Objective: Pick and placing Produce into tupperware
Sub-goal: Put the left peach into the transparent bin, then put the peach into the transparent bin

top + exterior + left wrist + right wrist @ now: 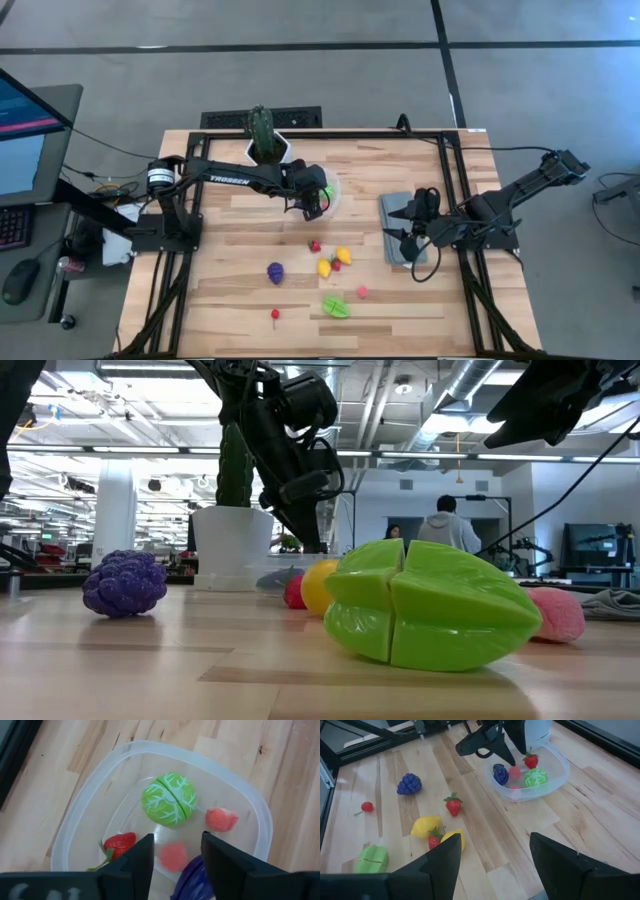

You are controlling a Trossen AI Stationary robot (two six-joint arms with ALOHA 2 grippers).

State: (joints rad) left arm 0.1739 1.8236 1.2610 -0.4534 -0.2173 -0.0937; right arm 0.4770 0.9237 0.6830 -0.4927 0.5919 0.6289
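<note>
The clear tupperware (75,820) stands on the wooden table near the far middle. It holds a green cabbage (169,800), a strawberry (119,843), two pink pieces (221,819) and a purple piece (192,876). My left gripper (176,839) hangs open just above its inside, its fingers either side of a pink piece and the purple one. More produce lies loose nearer the front: purple grapes (275,272), two strawberries (314,245), two yellow pieces (343,255), a green starfruit (335,306), a pink piece (362,291) and a cherry (274,315). My right gripper (492,865) waits open at the right.
A cactus in a white pot (266,142) stands right behind the tupperware at the far edge. A grey folded cloth (392,232) lies under my right gripper. A black frame (450,170) runs along the table's edges. Bare wood lies between the tupperware and the loose produce.
</note>
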